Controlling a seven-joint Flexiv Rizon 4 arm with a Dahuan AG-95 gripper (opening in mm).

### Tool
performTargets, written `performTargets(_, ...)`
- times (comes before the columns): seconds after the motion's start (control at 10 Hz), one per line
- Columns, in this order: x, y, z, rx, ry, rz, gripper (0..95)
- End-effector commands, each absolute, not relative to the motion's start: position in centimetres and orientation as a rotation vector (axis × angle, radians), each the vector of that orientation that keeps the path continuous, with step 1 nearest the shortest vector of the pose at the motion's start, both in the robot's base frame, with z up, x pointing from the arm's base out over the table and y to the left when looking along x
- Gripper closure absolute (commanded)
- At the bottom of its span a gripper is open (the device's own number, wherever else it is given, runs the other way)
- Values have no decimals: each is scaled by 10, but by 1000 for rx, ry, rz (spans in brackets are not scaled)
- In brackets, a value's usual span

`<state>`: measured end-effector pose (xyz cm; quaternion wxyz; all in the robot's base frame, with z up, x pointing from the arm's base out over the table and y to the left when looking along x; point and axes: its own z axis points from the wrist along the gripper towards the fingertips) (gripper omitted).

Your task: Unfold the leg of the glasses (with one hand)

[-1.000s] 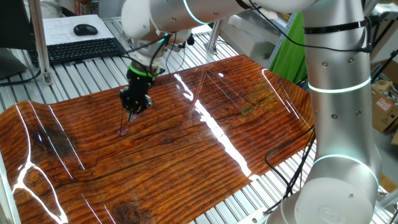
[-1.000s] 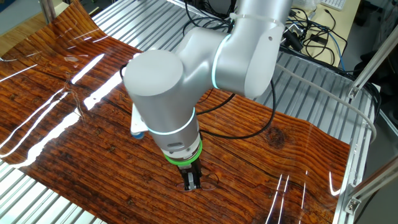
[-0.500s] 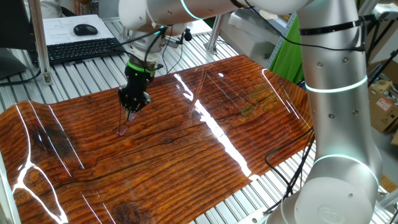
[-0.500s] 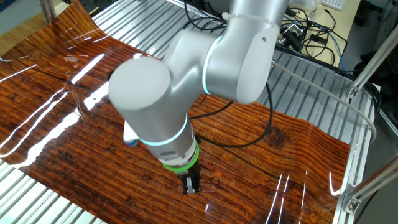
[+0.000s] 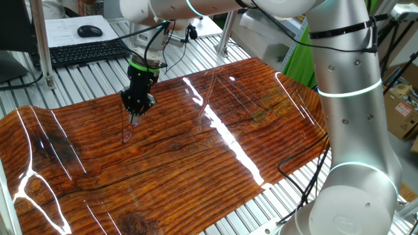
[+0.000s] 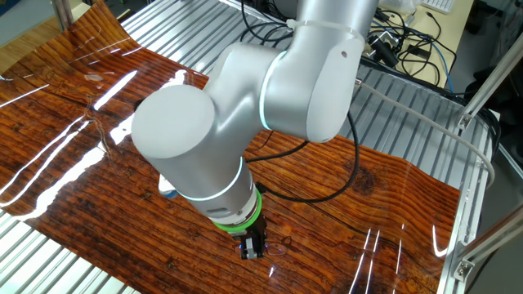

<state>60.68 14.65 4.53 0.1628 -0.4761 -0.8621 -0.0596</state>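
Note:
My black gripper (image 5: pixel 135 118) points down over the left part of the wood-grain mat (image 5: pixel 215 163). Its fingers stand close together, pinched on the middle of the glasses' frame, between the lenses, a hair-fine pinkish line slanting down-left from the fingertips to the mat. The rest of the glasses is too small to make out in this view. In the other fixed view the gripper (image 6: pixel 252 250) is low over the mat under the big grey arm, and a thin glinting lens rim of the glasses (image 6: pixel 283 242) lies just right of the fingertips.
A black keyboard (image 5: pixel 85 51) and a mouse (image 5: pixel 89 31) sit on the slatted metal table behind the mat. Black cables (image 6: pixel 327 175) trail across the mat. White glare streaks (image 5: pixel 225 134) cross the mat. The robot's base column (image 5: pixel 353 130) stands at the right.
The gripper has moved a little left and away from the camera in the one fixed view, still holding the glasses by the middle of the frame; the arm's elbow swung left in the other fixed view.

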Motion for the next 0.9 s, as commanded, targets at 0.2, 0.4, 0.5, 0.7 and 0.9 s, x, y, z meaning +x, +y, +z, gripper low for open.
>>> performTargets(0.2, 613, 145, 55, -1362, -2412, -232, 950)
performTargets(0.4, 615, 144, 64, -1356, -2399, -243, 950)
performTargets(0.5, 616, 143, 69, -1364, -2384, -249, 950)
performTargets(0.7, 619, 140, 79, -1392, -2323, -298, 950)
performTargets(0.9, 623, 137, 86, -1422, -2258, -334, 950)
